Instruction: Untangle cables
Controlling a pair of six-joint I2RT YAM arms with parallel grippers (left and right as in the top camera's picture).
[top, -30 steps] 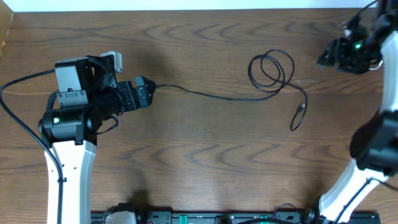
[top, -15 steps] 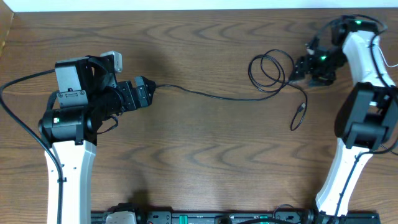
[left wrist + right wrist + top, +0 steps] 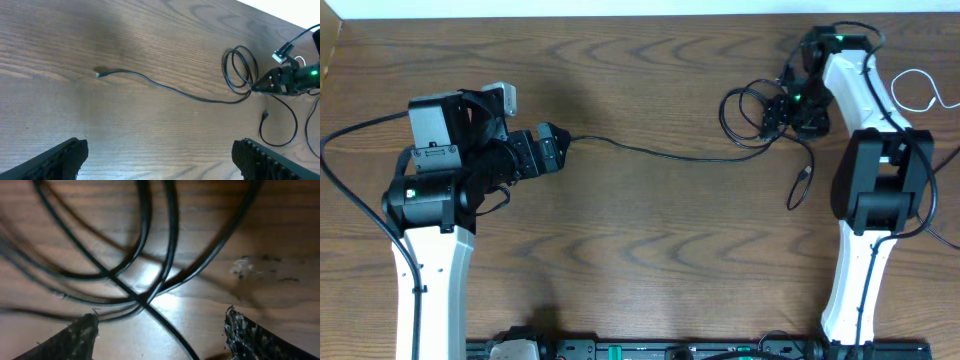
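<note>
Right claw [image 3: 778, 112] low over the worktop [image 3: 650, 250], at the right-hand edge of the coil. Fingers spread, nothing pinched. In its wrist view the black strands cross directly below, between the two fingertips [image 3: 85, 330], which looks to me like the reason I'm parked here: this crossing [image 3: 142, 300] is where the loops overlap, so it is the place to pick from.

Left claw [image 3: 160, 145] released too, fingers wide, holding nothing. It sits at the far left, pointed along the cable's run. Small plug end [image 3: 98, 74] lies free on the wood just ahead of it. My guess is that it waits there to pin or take that end while the right side works the coil.

Black cable [image 3: 650, 152]: thin, glossy, limp. A long shallow curve left to right, then two or three loose loops stacked near the upper right. A short tail drops below the loops to a second plug [image 3: 802, 175].

Loops lie loose, no tight knot visible. They look ready to slide apart if one strand is lifted.

White cable [image 3: 920, 73] lies apart at the far right edge, untouched
</note>
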